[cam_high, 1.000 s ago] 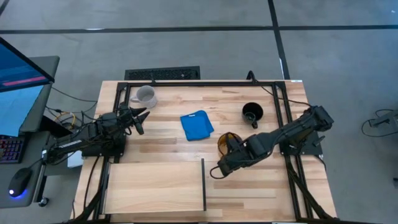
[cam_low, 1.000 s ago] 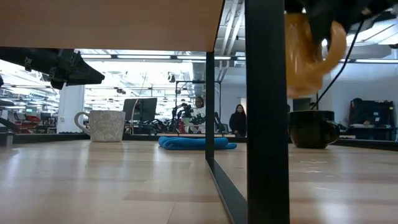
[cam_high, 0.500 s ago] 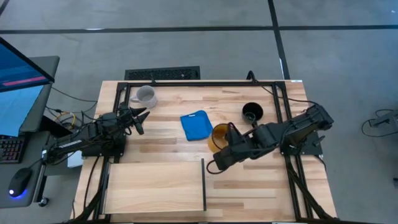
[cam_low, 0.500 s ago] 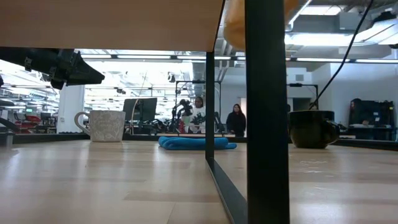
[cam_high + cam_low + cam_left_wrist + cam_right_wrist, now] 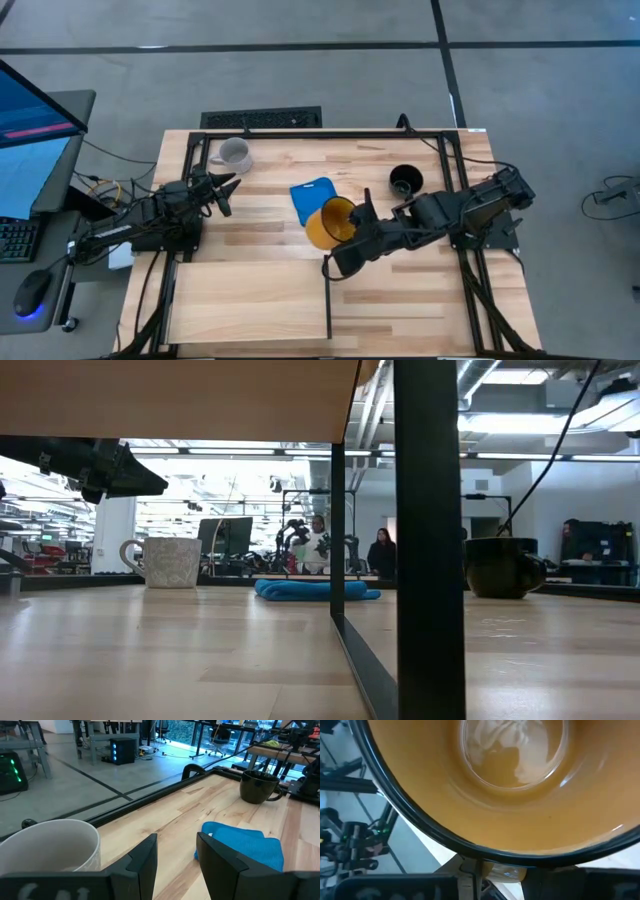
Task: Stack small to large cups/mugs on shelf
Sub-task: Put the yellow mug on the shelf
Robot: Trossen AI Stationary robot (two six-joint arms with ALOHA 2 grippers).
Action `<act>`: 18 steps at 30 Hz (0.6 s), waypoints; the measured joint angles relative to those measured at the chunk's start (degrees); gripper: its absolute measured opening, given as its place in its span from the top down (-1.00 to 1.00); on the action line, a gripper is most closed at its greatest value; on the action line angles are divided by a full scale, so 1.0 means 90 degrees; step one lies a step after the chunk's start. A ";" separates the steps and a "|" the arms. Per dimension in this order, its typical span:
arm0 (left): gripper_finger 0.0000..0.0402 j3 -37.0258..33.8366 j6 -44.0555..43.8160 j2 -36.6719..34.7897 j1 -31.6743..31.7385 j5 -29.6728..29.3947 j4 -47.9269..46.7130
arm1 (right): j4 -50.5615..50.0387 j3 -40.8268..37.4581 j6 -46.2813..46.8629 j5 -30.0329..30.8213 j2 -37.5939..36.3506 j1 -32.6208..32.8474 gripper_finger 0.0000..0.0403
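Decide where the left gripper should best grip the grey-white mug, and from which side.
The grey-white mug stands upright, mouth open upward, its handle toward the table's left edge. Probably best: come from above, one finger inside the rim on the side away from the handle. The left gripper waits nearby, open.

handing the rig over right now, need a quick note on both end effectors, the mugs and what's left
Right end effector: shut on the yellow mug, carried above the table by the blue cloth, near the shelf's divider.
Left end effector: open, waiting near the grey-white mug.
Black mug: on the table, far right.
Done: yellow mug lifted.
Left: set it on the shelf, then stack the grey-white mug, then the black mug. Nothing is on the shelf yet.
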 joint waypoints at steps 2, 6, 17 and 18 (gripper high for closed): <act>0.37 0.0000 0.0049 0.0000 -0.0002 0.0000 0.0000 | 0.0251 0.0000 -0.0026 0.0007 0.0000 -0.0002 0.50; 0.37 0.0001 0.0087 0.0000 -0.0001 0.0000 0.0000 | 0.0752 -0.0005 -0.0162 -0.0007 0.0004 0.0043 0.50; 0.37 0.0000 0.0118 0.0017 0.0000 -0.0001 0.0002 | 0.1579 0.0158 -0.0402 -0.0439 0.0657 0.0131 0.50; 0.37 0.0000 0.0137 0.0047 0.0000 -0.0009 0.0000 | 0.1519 0.0267 -0.0443 -0.0479 0.0746 0.0131 0.50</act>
